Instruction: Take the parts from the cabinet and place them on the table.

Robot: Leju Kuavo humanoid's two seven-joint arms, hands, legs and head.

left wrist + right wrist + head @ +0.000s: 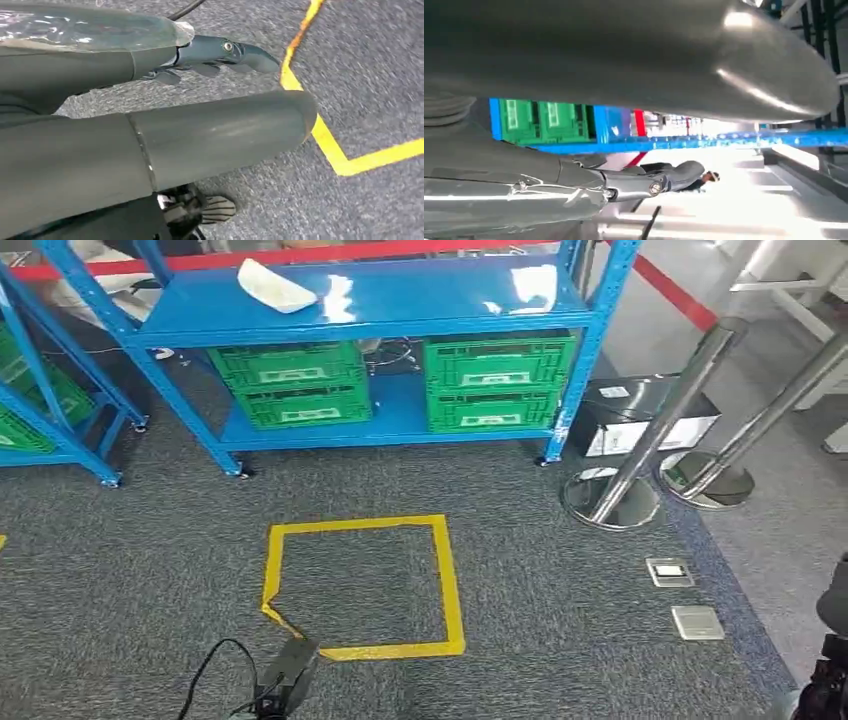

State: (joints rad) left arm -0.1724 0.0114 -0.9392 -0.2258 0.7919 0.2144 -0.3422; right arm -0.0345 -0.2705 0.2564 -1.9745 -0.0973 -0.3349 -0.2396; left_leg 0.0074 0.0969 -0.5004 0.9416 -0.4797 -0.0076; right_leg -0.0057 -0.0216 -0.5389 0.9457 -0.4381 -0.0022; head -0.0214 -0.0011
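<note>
Seen from the head view, the blue shelving unit (370, 310) stands ahead across the grey carpet, and a pale, curved part (275, 286) lies on its upper shelf, left of that shelf's middle. Below the part, on the lower shelf, sit stacked green crates (290, 385) and a second stack (497, 380) toward the unit's right post. A yellow taped square (360, 585) marks the floor in front of the unit, well short of it. The left hand (285, 675) hangs low at the square's near corner, well apart from the shelf.

From the left wrist view, the left hand (220, 52) is released: thumb and fingers extend straight over the carpet and tape, grasping nothing.

From the right wrist view, the right hand (659, 181) also lies slack and empty, fingers stretched out, with the blue unit and green crates behind it.

Judging by its look, the part is thin, light and probably smooth plastic or moulded sheet, so it may slide on the glossy shelf. A hold across its narrower width, near the middle, seems safest, with gentle pressure in case it flexes.
</note>
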